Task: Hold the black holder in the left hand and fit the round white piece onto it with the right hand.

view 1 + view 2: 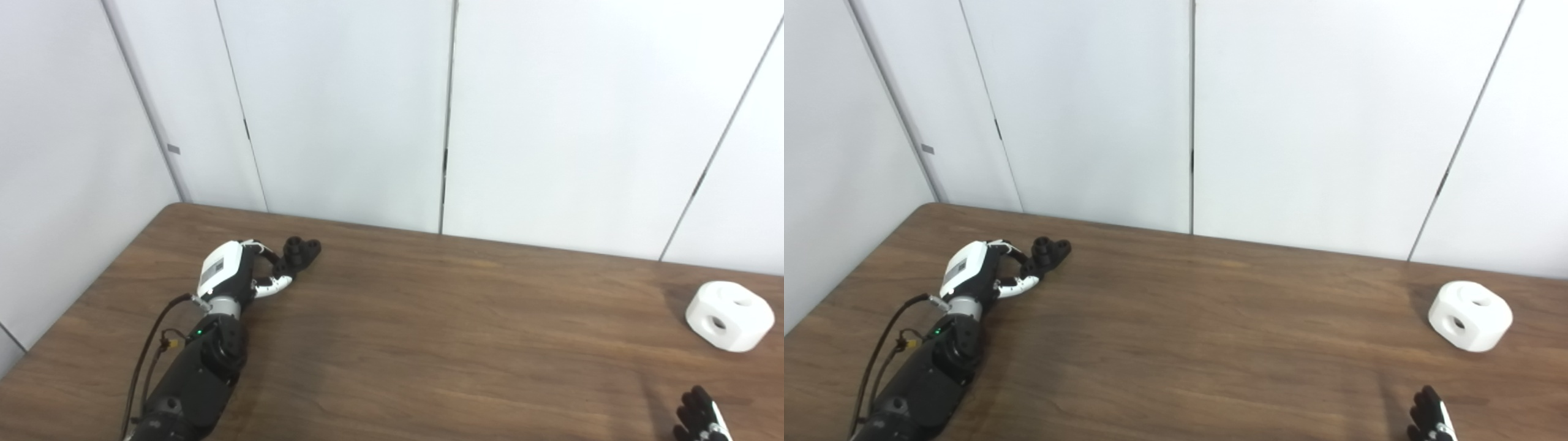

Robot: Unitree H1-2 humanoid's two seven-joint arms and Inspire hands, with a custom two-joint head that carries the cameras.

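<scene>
Left eye view shows our left fingers (277,283) curled round the near end of the black holder (298,250), which lies on the table (429,331) at its far left. Whether they truly pinch it or only touch it we cannot tell. The left hand (236,272) lies low over the wood, so we judge the first step, taking the holder, is in hand and not finished.

Our right hand (1433,419) barely enters at the bottom right; only dark fingertips show, and their state we cannot tell. The white piece (1470,315) sits untouched on the table at far right, near that hand and well apart from the holder.

Next, we think, the left must close firmly and lift, while the right reaches up to the piece and grasps it.

Nothing lies between the two parts; bare wood only. White wall panels (343,110) stand behind the table.
</scene>
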